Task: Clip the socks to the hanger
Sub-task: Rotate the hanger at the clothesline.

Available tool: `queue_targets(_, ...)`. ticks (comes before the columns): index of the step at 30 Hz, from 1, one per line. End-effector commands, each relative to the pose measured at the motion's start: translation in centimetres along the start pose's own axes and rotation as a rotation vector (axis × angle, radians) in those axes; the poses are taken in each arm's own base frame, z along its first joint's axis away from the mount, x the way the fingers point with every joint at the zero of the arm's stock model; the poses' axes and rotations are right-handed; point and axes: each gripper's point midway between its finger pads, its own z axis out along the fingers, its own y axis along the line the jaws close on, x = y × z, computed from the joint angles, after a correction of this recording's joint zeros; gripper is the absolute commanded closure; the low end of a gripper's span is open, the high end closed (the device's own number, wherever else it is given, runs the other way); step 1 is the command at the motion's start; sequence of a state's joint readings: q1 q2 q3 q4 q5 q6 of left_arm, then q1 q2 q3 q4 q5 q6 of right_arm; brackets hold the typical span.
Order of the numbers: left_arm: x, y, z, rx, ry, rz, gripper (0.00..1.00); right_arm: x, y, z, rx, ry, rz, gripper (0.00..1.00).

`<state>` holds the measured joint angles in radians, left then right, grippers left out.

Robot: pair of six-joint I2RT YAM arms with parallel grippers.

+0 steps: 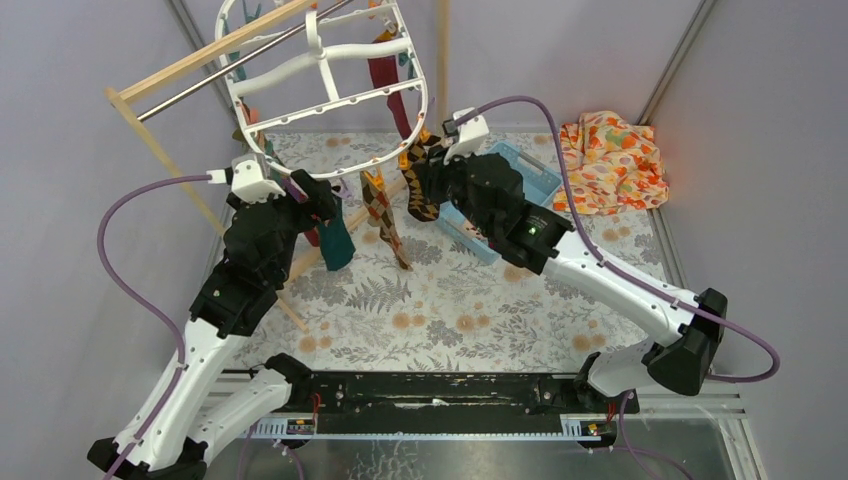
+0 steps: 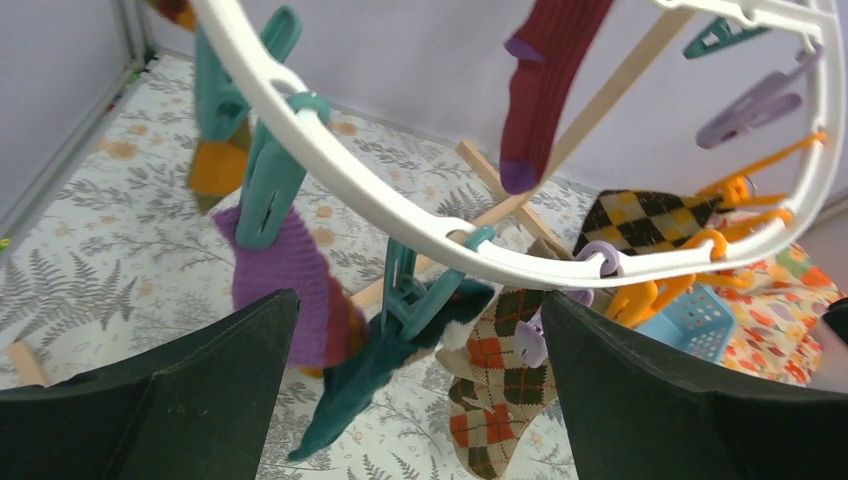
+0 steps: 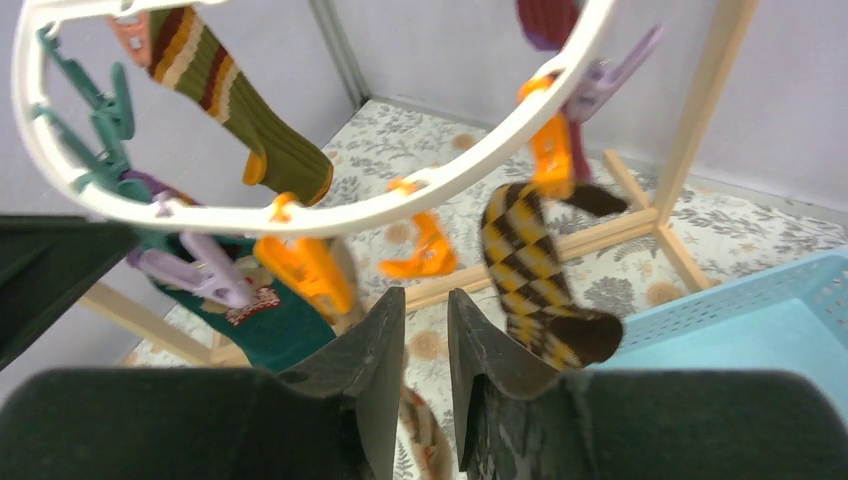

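The white oval hanger (image 1: 424, 92) hangs from the rod with several socks pegged along its near rim. A teal sock (image 1: 337, 243), a brown-orange argyle sock (image 1: 385, 215) and a yellow-brown argyle sock (image 1: 422, 192) dangle there; a maroon sock (image 1: 385, 75) hangs further back. My left gripper (image 1: 325, 200) is wide open just below the rim (image 2: 400, 210), and the teal sock (image 2: 350, 400) and argyle sock (image 2: 495, 390) hang beyond its fingers. My right gripper (image 3: 425, 295) sits under the rim (image 3: 400, 195), its jaws a little apart and empty, beside the yellow-brown argyle sock (image 3: 535, 270).
A wooden rack with a metal rod (image 1: 200, 60) carries the hanger, and its base rails lie on the floral mat. A light blue basket (image 1: 530, 175) stands behind my right arm. The orange floral cloth (image 1: 612, 160) lies at the back right. Grey walls enclose the space.
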<state>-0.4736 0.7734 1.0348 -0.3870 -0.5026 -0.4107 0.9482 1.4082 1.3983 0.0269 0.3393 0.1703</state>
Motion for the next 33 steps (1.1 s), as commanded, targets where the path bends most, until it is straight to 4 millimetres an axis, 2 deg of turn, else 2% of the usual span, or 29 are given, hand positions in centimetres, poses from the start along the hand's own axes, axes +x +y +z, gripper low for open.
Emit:
queue_targets(1,-2.7,1.6,-0.8,-0.095,-0.074,0.0,0.01,-3.4,-2.0,0.9,0.015,-0.063,0.023,0.7)
queue_targets(3,-3.2,1.8,-1.2,-0.101,-0.083,0.0,0.01,-3.6,-2.2,1.3,0.011,-0.059,0.017,0.68)
queue_targets(7,-3.8,1.3,-1.7,-0.063,-0.094,-0.019,0.01,-3.5,-0.6,1.3,-0.069,-0.048,0.028,0.64)
queue_targets(12,-3.4,0.0,-1.5,0.001,-0.071,-0.035,0.01,-2.7,1.5,1.0,-0.139,-0.036,0.041,0.62)
queue_targets(16,-2.9,-0.2,-1.2,0.008,-0.06,-0.031,0.01,-2.4,2.9,0.6,-0.179,-0.036,0.045,0.59)
queue_targets(26,-3.1,-0.4,-1.5,0.023,-0.063,-0.037,0.01,-1.7,3.5,1.8,-0.204,-0.026,-0.015,0.58)
queue_targets(33,-3.4,-0.2,-1.9,0.02,-0.068,-0.027,0.01,-2.3,2.8,1.0,-0.222,-0.063,-0.227,0.53)
